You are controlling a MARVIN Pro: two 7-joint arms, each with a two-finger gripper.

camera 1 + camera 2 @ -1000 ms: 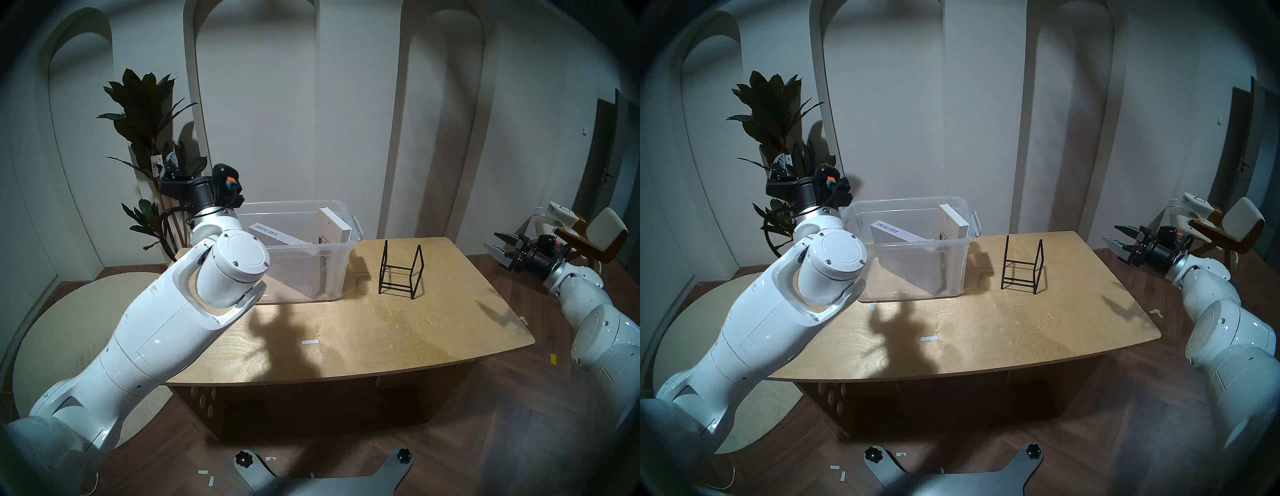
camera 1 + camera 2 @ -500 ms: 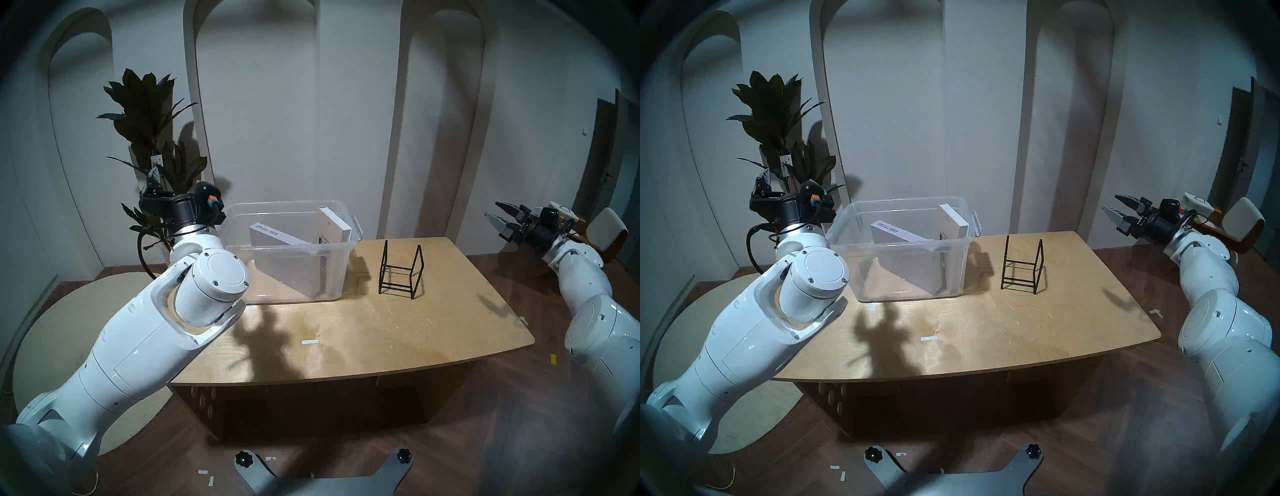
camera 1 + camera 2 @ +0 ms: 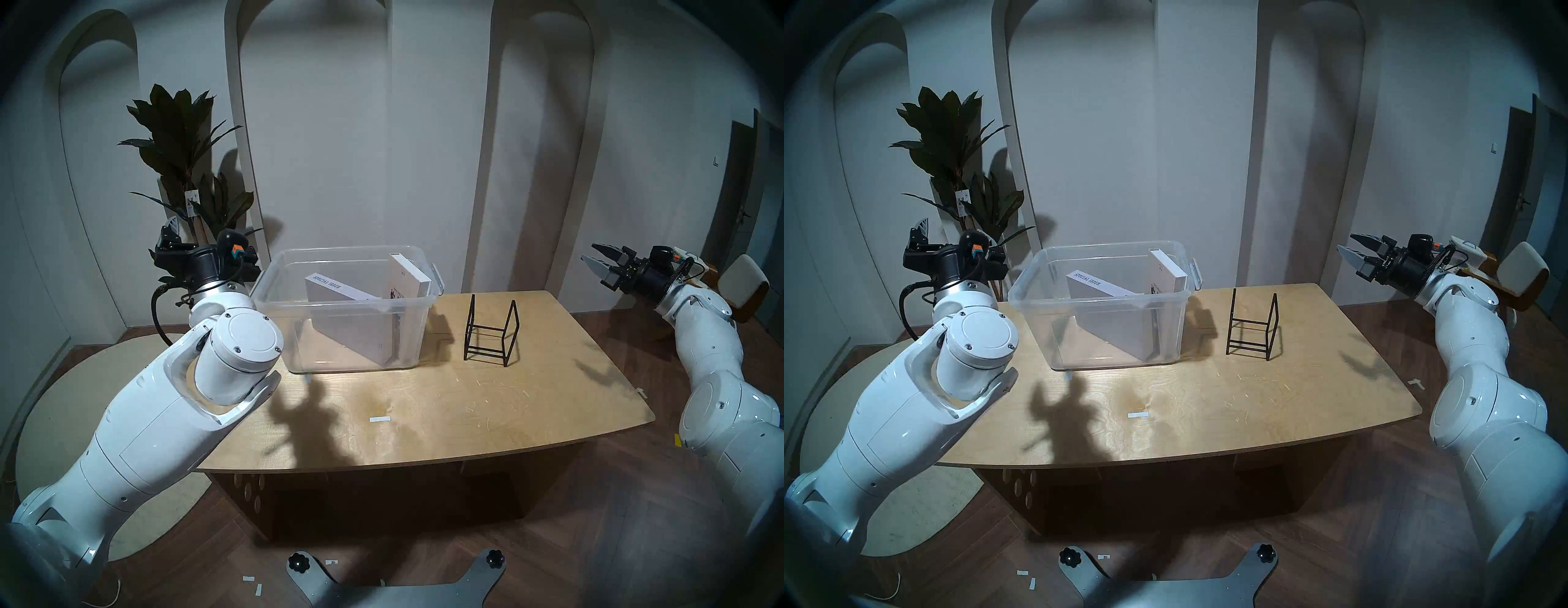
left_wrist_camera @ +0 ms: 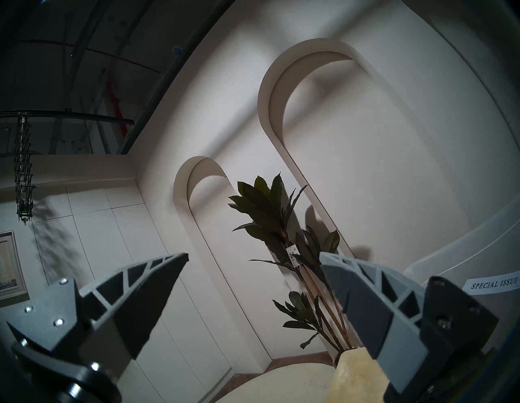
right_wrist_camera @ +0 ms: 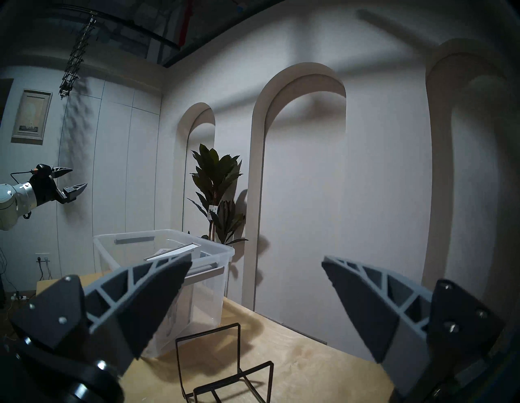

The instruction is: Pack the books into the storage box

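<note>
Grey book (image 3: pixel 339 312): leaned aslant inside the box (image 3: pixel 297 297), spine upward; judged heavy and stiff, best gripped across the spine edge.
White book (image 3: pixel 407 278): stood against the box's right wall; smooth cover judged slippery.
Left claw (image 4: pixel 253 259): spread wide, nothing held, raised beside the box's left end.
Right claw (image 5: pixel 257 263): spread wide, nothing held, well apart from the rack (image 3: pixel 492 335).

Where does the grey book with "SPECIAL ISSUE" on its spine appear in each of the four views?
Head left: grey book leaning inside the clear box, centre.
Head right: same, slightly left of centre.
Left wrist: only its spine at the right edge.
Right wrist: I cannot pick it out in the box; one pale book edge shows, unidentified.
Shared landmark: the plant.
</note>
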